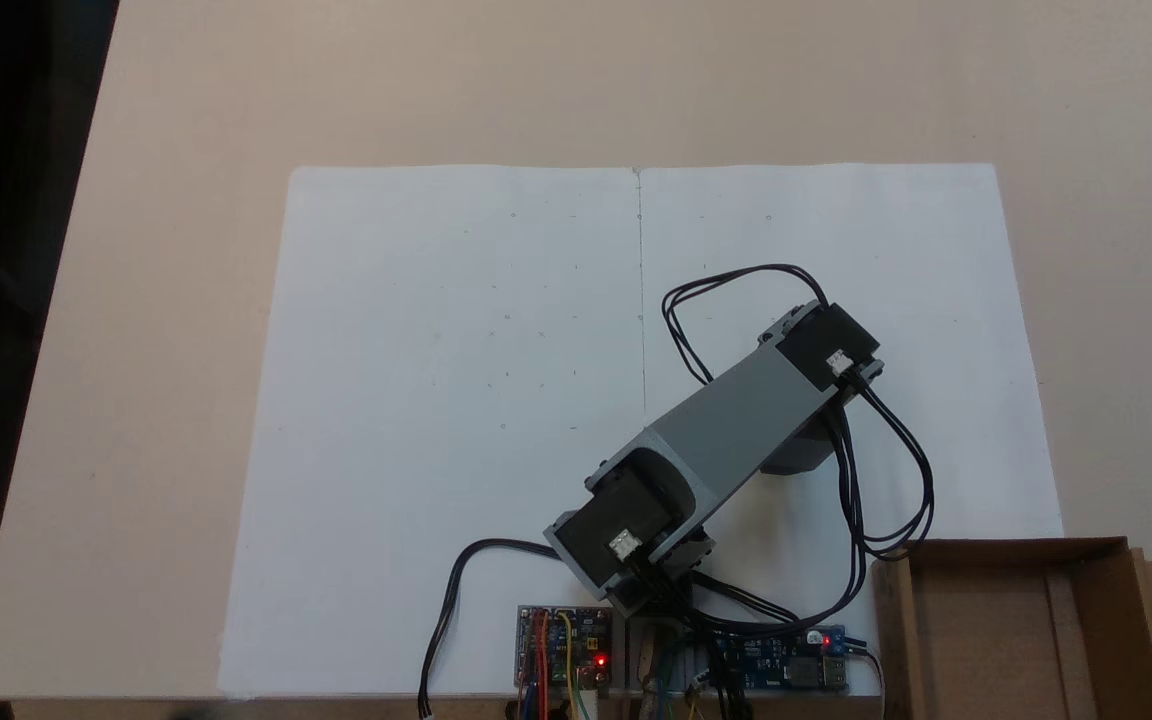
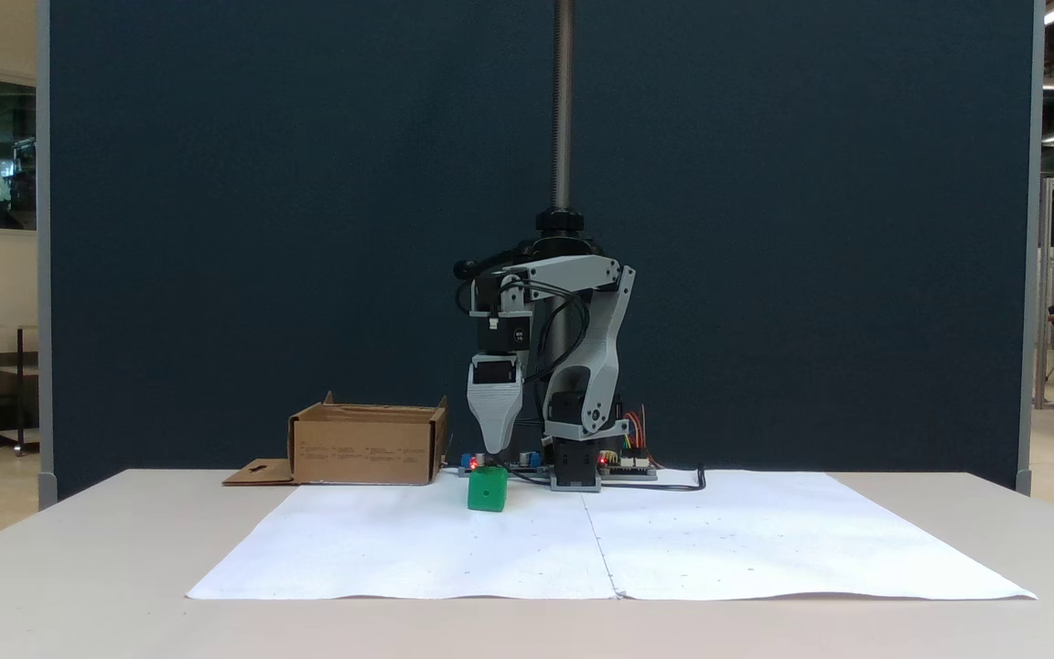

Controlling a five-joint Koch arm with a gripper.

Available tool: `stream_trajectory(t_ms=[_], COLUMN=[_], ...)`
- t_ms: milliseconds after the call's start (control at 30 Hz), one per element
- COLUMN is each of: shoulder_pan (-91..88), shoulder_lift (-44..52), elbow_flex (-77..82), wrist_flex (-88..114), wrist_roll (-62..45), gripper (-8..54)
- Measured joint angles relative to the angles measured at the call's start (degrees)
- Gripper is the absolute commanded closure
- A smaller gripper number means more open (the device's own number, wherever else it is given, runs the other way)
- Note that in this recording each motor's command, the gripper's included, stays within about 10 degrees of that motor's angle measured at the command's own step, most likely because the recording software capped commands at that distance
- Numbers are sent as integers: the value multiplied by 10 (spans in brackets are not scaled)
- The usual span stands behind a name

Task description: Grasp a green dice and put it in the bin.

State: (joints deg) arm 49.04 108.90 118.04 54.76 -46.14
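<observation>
Trouble, if it comes, will likely come from how little of the cube is being caught. From the front, the end effector points straight down with its tip right at the top face of the green dice, so any hold would be on the upper edge only. A cube with rounded edges, pinched that high, could squirt sideways or tip out once the arm lifts and swings. I can't make out two separate jaws from this side; one seems to sit behind the other, so whether they are spread, narrowed or already pinching the cube I cannot tell.

The second worry is the carry itself. The bin has walls that stand taller than the dice, so a low swing could knock the cube against the cardboard, or nudge the light box along the counter.

The green dice sits directly beneath the end effector, touching or all but touching its tip, resting on the white paper. In the view from above, the grey arm covers that spot. The bin lies off to one side of the end effector, near but clearly apart, and its floor looks bare.
</observation>
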Motion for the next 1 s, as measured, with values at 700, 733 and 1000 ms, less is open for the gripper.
stream_trajectory(t_ms=[700, 733, 1000], shoulder_pan=[-12, -18, -31], shoulder_lift=[-50, -54, -81], elbow_flex=[10, 10, 10], wrist_flex=[-11, -12, -36], wrist_roll=[1, 2, 3], gripper=[4, 4, 7])
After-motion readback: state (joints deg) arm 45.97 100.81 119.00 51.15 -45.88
